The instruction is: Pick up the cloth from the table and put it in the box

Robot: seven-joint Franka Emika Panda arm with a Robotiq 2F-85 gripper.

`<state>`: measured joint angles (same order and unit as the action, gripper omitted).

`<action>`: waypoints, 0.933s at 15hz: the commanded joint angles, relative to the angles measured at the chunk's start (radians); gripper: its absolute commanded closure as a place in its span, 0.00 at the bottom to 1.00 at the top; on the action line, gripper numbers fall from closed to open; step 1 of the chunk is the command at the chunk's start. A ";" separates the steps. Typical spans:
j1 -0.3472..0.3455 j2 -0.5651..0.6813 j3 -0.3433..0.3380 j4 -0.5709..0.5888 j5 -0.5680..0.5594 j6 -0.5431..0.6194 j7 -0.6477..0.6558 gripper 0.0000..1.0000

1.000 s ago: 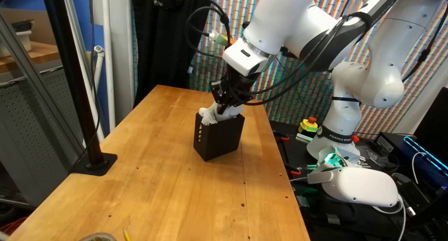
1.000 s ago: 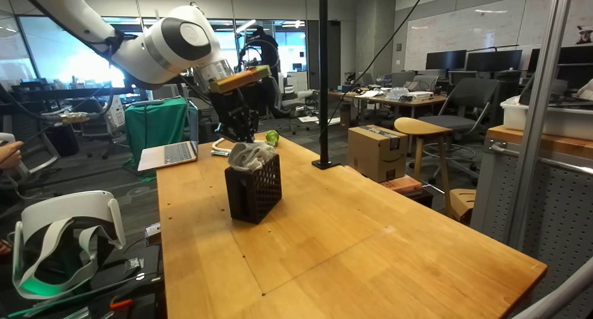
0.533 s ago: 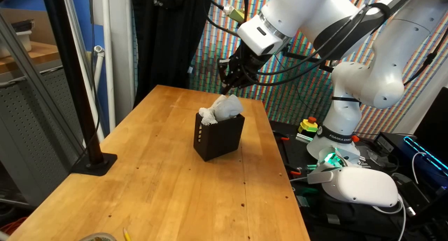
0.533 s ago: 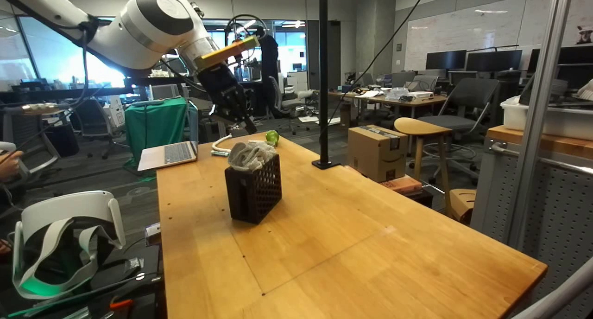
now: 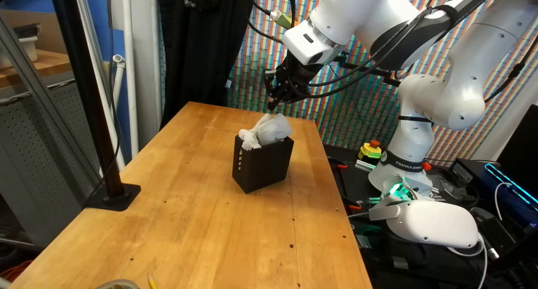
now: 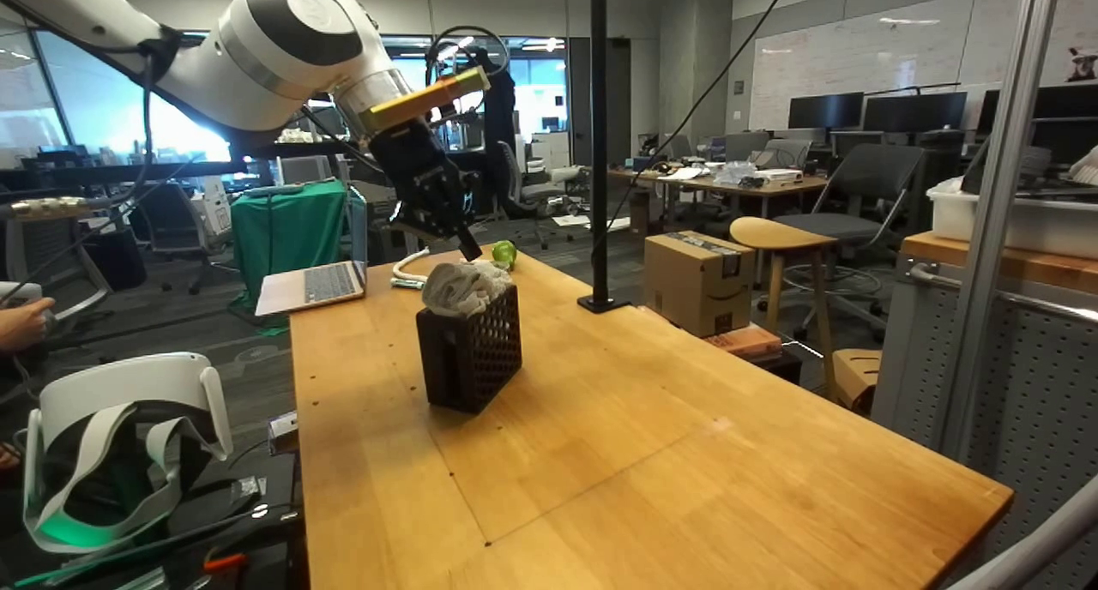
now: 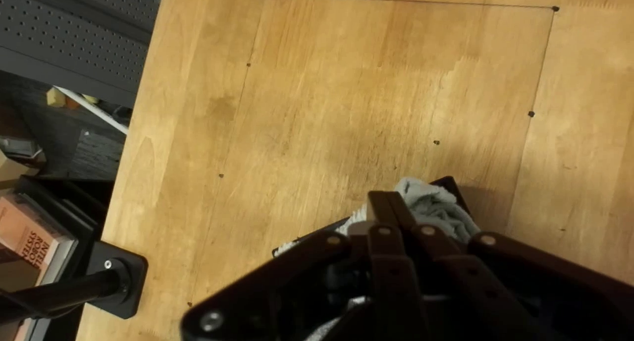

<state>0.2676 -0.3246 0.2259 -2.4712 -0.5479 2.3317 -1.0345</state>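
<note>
A pale grey-white cloth (image 5: 273, 128) sits bunched in the black box (image 5: 265, 167), its upper part bulging above the rim. The cloth (image 6: 463, 288) and box (image 6: 472, 358) show in both exterior views; the box stands upright on the wooden table (image 5: 201, 222). My gripper (image 5: 271, 106) is above the cloth and apart from it. In the wrist view my gripper (image 7: 385, 193) has its fingertips together with nothing between them. There the fingers cover part of the cloth (image 7: 431, 202) and most of the box (image 7: 448, 183).
A black pole on a base plate (image 5: 130, 196) stands at the table's edge. An open laptop (image 6: 317, 285), a white cord-like item (image 6: 412, 268) and a green round object (image 6: 504, 253) lie toward one end. A bowl (image 5: 119, 285) and a pencil (image 5: 152, 281) lie near another edge.
One second ago my gripper was down at the cloth in the box. It rose away, leaving the cloth in the box, then shifted slightly in the last half second.
</note>
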 commanded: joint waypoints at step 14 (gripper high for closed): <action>0.057 0.128 0.017 0.031 0.113 0.019 -0.052 0.95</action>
<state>0.3243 -0.2362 0.2442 -2.4752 -0.4592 2.3475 -1.0549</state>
